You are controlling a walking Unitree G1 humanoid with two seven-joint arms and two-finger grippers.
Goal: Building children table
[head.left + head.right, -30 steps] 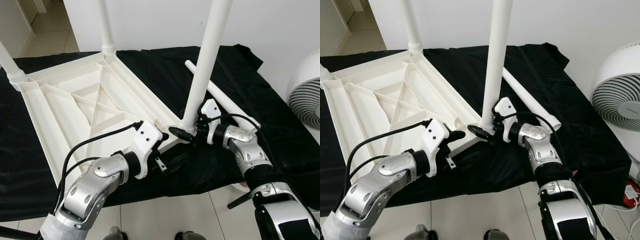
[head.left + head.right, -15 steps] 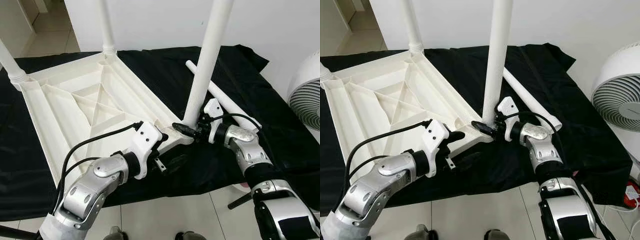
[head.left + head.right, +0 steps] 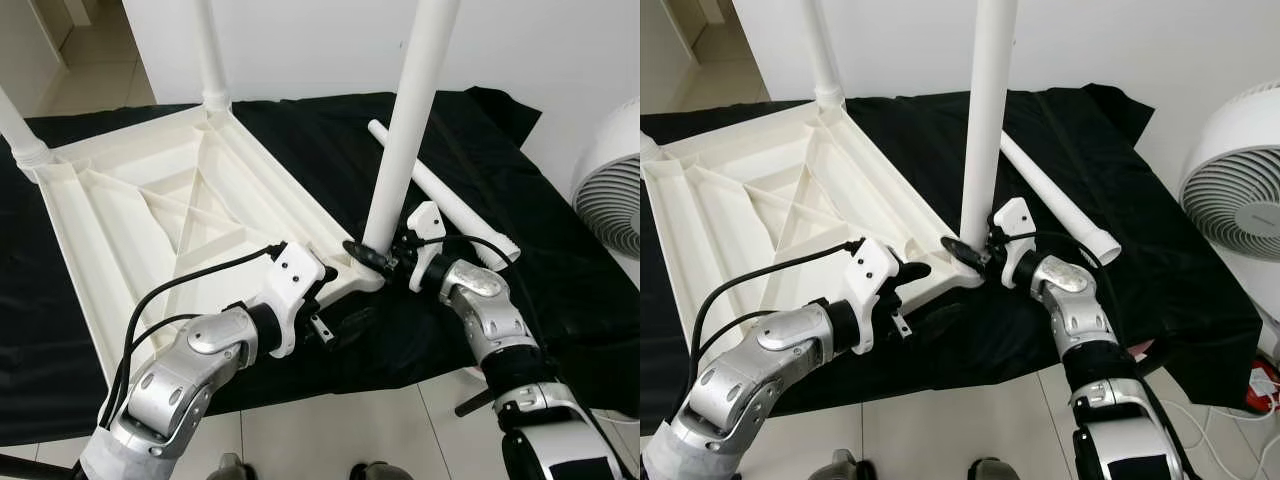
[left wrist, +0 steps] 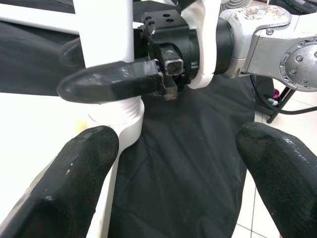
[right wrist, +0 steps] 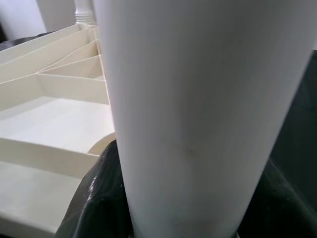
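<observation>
A white plastic table top (image 3: 150,210) lies upside down on a black cloth. White legs stand up from its far corner (image 3: 212,50) and its left corner (image 3: 20,130). A third leg (image 3: 405,130) stands upright in the near right corner socket. My right gripper (image 3: 372,255) is shut on the base of this third leg, and its dark fingers (image 5: 99,188) wrap the tube (image 5: 198,99). My left gripper (image 3: 335,310) is open just before that same corner, with its fingers (image 4: 84,163) spread and nothing between them. A loose leg (image 3: 450,200) lies on the cloth to the right.
A white fan (image 3: 610,170) stands at the right, past the cloth's edge. The black cloth (image 3: 560,300) hangs over the near edge onto pale floor tiles (image 3: 330,430). A white wall runs along the back.
My right wrist has turned a little around the leg's base and its forearm has swung nearer. The left arm has stayed put.
</observation>
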